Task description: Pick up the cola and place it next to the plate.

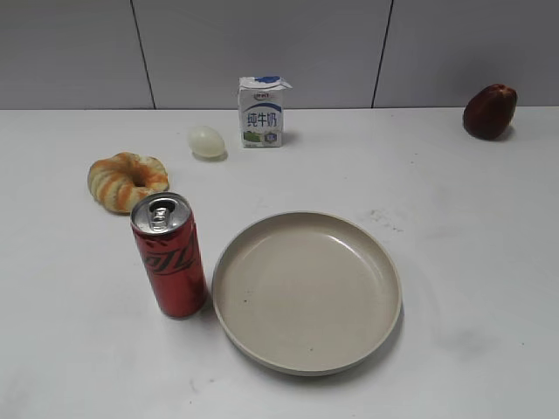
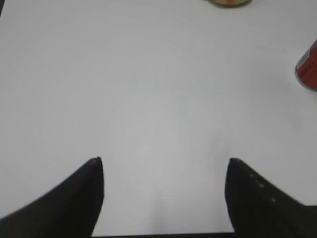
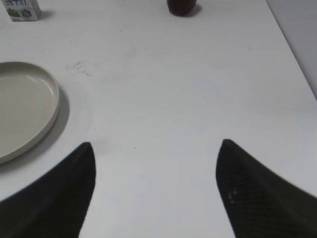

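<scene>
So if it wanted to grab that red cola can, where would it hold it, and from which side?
Probably around the middle of the cola, fingers on opposite sides of its round wall. It stands upright, tall and slim, so a level sideways grip suits it. The plate sits close on its right, so coming from the left, with the open left gripper, looks clearest.

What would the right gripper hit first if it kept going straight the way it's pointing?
Probably nothing soon. The open right gripper faces bare table; the plate lies off to its left. Far ahead sits a dark red fruit, roughly in line, though depth is unclear.
</scene>
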Controlling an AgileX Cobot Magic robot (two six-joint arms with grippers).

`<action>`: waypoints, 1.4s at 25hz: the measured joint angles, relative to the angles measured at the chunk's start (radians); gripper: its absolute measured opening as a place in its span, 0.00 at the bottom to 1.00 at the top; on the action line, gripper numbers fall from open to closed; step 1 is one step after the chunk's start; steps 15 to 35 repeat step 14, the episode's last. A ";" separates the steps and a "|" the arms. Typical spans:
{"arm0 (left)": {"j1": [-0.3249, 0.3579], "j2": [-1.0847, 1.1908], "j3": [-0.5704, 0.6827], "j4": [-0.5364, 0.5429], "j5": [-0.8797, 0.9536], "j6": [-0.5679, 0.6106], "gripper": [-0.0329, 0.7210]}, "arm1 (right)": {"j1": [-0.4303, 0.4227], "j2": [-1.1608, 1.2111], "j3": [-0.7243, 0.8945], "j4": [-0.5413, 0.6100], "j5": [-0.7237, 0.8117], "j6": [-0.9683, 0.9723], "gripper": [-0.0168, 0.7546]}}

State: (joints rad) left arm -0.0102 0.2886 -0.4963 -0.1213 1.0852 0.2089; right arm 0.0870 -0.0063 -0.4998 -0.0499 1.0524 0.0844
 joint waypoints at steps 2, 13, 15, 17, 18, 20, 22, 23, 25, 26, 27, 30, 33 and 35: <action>0.000 -0.032 0.001 0.000 -0.001 0.000 0.81 | 0.000 0.000 0.000 0.000 0.000 0.000 0.76; 0.000 -0.238 0.003 -0.001 -0.001 0.000 0.81 | 0.000 0.000 0.000 0.000 0.000 0.000 0.76; 0.000 -0.260 0.003 -0.001 -0.001 0.000 0.81 | 0.000 0.000 0.000 0.000 0.000 0.000 0.76; 0.000 -0.260 0.003 -0.001 -0.001 0.000 0.81 | 0.000 0.000 0.000 0.000 0.000 0.000 0.76; 0.000 -0.260 0.003 -0.001 -0.001 0.000 0.81 | 0.000 0.000 0.000 0.000 0.000 0.000 0.76; 0.000 -0.260 0.003 -0.001 -0.001 0.000 0.81 | 0.000 0.000 0.000 0.000 0.000 0.000 0.76; 0.000 -0.260 0.003 -0.001 -0.001 0.000 0.81 | 0.000 0.000 0.000 0.000 0.000 0.000 0.76; 0.000 -0.260 0.003 -0.001 -0.001 0.000 0.81 | 0.000 0.000 0.000 0.000 0.000 0.000 0.76; 0.000 -0.260 0.003 -0.001 -0.001 0.000 0.81 | 0.000 0.000 0.000 0.000 0.000 0.000 0.76; 0.000 -0.260 0.003 -0.001 -0.001 0.000 0.81 | 0.000 0.000 0.000 0.000 0.000 0.000 0.76; 0.000 -0.260 0.003 -0.001 -0.001 0.000 0.81 | 0.000 0.000 0.000 0.000 0.000 0.000 0.76; 0.000 -0.260 0.003 -0.001 -0.001 0.000 0.81 | 0.000 0.000 0.000 0.000 0.000 0.000 0.76; 0.000 -0.260 0.003 -0.001 -0.001 0.000 0.81 | 0.000 0.000 0.000 0.000 0.000 0.000 0.76; 0.000 -0.260 0.003 -0.001 -0.001 0.000 0.81 | 0.000 0.000 0.000 0.000 0.000 0.000 0.76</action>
